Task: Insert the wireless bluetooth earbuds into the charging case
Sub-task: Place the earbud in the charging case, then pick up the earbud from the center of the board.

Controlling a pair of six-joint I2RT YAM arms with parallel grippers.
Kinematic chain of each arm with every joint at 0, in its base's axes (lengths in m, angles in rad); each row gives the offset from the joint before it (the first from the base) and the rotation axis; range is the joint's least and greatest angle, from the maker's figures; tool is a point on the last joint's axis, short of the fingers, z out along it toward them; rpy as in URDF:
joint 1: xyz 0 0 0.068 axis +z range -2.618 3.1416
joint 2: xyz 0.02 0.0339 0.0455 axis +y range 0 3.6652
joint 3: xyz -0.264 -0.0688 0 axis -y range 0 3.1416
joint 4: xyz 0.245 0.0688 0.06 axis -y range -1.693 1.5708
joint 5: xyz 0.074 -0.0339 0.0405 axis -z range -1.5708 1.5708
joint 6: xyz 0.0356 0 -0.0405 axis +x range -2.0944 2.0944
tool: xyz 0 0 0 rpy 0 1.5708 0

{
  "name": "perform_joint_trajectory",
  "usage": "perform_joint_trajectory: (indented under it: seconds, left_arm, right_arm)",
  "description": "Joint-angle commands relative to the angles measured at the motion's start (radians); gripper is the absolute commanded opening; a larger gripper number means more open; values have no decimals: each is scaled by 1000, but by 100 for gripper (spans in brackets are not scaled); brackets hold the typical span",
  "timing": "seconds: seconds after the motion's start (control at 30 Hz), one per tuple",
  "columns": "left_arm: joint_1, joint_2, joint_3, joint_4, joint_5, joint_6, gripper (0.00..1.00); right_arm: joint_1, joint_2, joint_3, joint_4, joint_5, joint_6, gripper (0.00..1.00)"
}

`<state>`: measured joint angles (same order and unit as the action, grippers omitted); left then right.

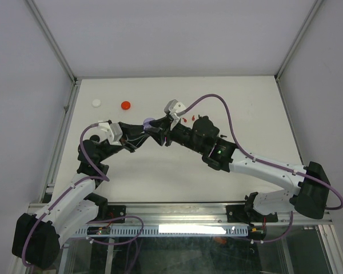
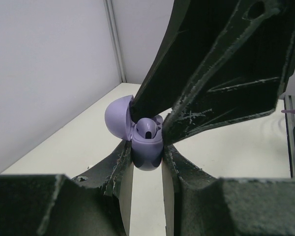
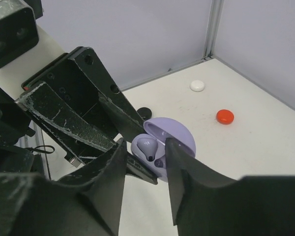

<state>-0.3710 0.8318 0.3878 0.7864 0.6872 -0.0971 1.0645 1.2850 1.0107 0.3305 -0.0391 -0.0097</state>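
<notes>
My left end effector [image 2: 147,156] clamped the open lavender charging case [image 3: 177,135] over the counter [image 3: 255,147], while my right end effector [image 3: 145,150], fingers opening, straddled a lavender earbud [image 2: 147,130] sitting in the case's well.

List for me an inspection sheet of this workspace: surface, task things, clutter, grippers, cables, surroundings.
Surface: white table, no spill seen.
Job's things: lavender case, lid open, held between the arms; lavender earbud sitting in it; red earbuds loose on the table.
Clutter: white case, red case and black case lying apart on the table.
Grippers: left gripper shut on the lavender case; right gripper opening around the lavender earbud.
Cables: purple cable arcs over the right arm, not snagged.
Surroundings: white walls, metal frame post.
</notes>
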Motion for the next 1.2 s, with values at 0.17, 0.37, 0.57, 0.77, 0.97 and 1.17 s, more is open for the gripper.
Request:
perform_joint_trajectory:
  seconds: [0.17, 0.37, 0.57, 0.77, 0.97, 1.17]
  left_arm:
    - [9, -8, 29, -3, -50, -5, 0]
    - [9, -10, 41, -62, -118, 8, 0]
    - [9, -15, 54, -113, -174, 21, 0]
    - [8, -23, 59, -134, -195, 30, 0]
    - [9, -33, 61, -147, -200, 39, 0]
    - [8, -37, 67, -160, -201, 45, 0]
  right_arm:
    - [7, -51, 97, -104, 58, -10, 53]
    - [-5, -80, 152, -257, 131, -38, 59]
    - [-57, -73, 188, -432, 211, -47, 63]
    - [-212, -50, 133, -542, 166, 40, 64]
    - [-370, -10, 51, -551, 107, 114, 64]
    - [-516, 95, 27, -549, 53, 157, 64]
